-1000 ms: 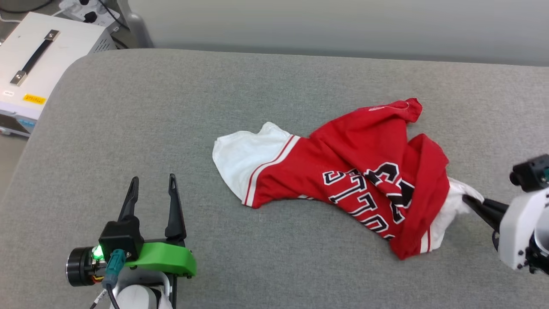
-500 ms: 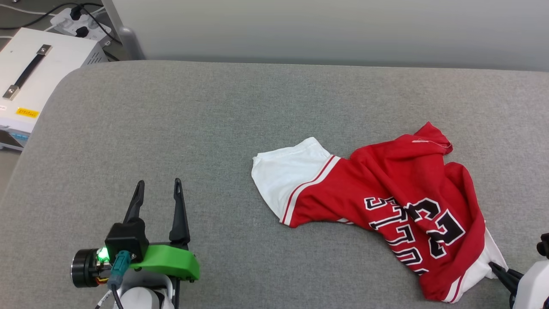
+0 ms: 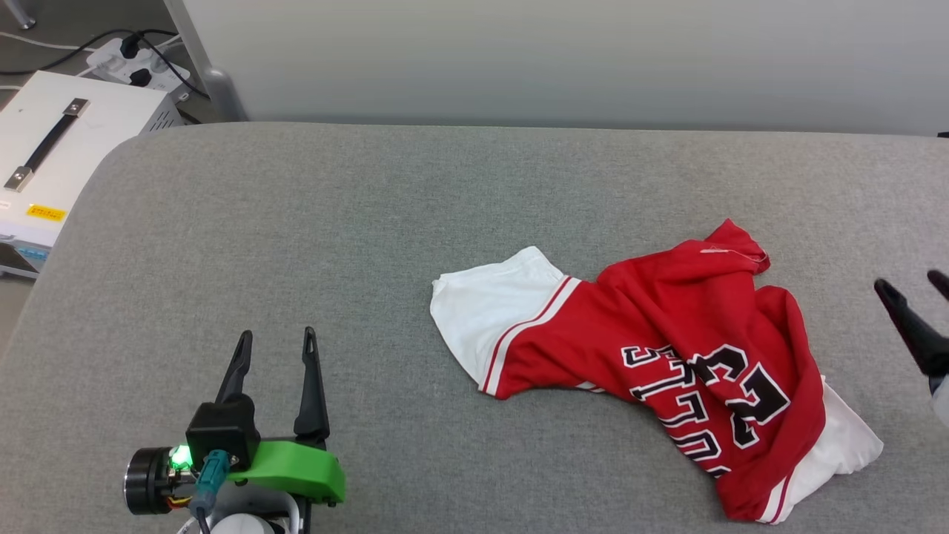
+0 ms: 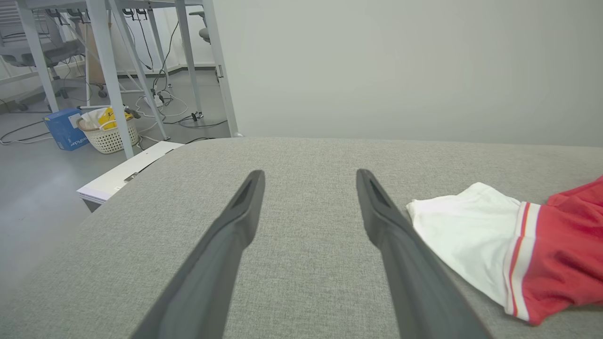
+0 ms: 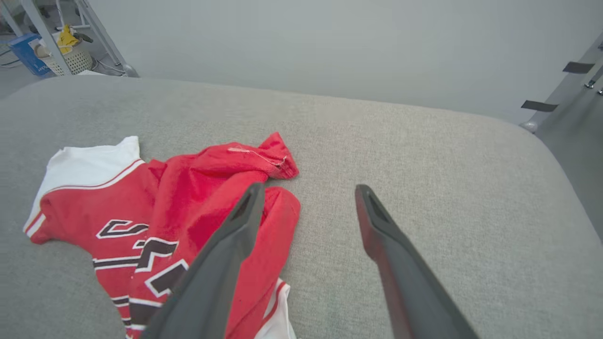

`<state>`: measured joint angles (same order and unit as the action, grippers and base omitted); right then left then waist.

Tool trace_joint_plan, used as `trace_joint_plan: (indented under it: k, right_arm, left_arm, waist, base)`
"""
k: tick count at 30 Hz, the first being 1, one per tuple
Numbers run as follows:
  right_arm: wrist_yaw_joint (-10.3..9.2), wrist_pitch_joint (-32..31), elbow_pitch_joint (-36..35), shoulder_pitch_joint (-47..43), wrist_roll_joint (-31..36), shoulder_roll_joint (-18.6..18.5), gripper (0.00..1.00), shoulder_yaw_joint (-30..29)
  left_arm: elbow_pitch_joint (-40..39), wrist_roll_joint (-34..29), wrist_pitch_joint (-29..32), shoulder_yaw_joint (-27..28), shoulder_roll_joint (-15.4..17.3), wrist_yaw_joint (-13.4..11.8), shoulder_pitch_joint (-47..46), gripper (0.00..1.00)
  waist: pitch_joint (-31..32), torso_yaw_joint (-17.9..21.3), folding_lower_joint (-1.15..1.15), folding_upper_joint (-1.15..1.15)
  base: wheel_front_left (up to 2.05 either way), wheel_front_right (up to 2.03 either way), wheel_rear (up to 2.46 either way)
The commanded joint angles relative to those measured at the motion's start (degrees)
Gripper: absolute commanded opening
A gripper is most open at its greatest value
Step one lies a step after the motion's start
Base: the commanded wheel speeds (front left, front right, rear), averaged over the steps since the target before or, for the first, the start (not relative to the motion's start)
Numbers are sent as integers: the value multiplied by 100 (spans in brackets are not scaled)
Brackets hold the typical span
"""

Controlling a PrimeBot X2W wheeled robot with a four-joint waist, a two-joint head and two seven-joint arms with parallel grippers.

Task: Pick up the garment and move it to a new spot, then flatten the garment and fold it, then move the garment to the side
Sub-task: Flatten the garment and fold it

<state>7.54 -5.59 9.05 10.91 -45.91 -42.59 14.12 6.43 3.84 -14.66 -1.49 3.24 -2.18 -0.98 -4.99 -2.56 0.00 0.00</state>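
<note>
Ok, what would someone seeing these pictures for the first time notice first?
The red garment with white sleeves and black lettering, lying crumpled on the right half of the grey padded surface. Next, the left gripper on its bright green mount at the lower left, jaws open, and the right gripper at the right edge, jaws open and clear of the garment.

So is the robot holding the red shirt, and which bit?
Nothing is held. The left gripper and right gripper are open; the red jersey lies loose on the grey surface.
</note>
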Motion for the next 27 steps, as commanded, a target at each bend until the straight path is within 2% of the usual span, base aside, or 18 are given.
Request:
trace_joint_plan:
  k: [1,7,11,15,21,27]
  right_arm:
    - [-5,-199,-174,211,160,-12,100,-76]
    - [-5,-1593,-445,924,406,31,100,78]
    - [-5,-2622,-222,1336,350,14,100,407]
    - [-5,-3369,86,1691,337,52,100,714]
    - [-5,-3713,895,2023,440,303,100,1203]
    - [-5,-3514,1765,1936,249,650,100,1628]
  left_arm:
    - [-42,-69,-34,-7,-32,27,41,100]
    - [-118,-95,-34,-72,-33,50,-135,100]
    - [-158,-109,-34,-160,-34,79,-302,100]
    - [-196,-97,-34,-266,-34,75,-446,100]
    - [-201,-5,-34,-418,-35,7,-632,100]
    - [-165,61,-34,-552,-35,-50,-767,100]
  waist:
    - [-54,-7,0,0]
    - [-302,-86,0,0]
    - [-506,-199,0,0]
    - [-722,-299,0,0]
    - [-1010,-423,0,0]
    - [-1133,-533,0,0]
  base:
    - [0,0,0]
    - [0,0,0]
    - [0,0,0]
    - [0,0,0]
    - [0,0,0]
    - [0,0,0]
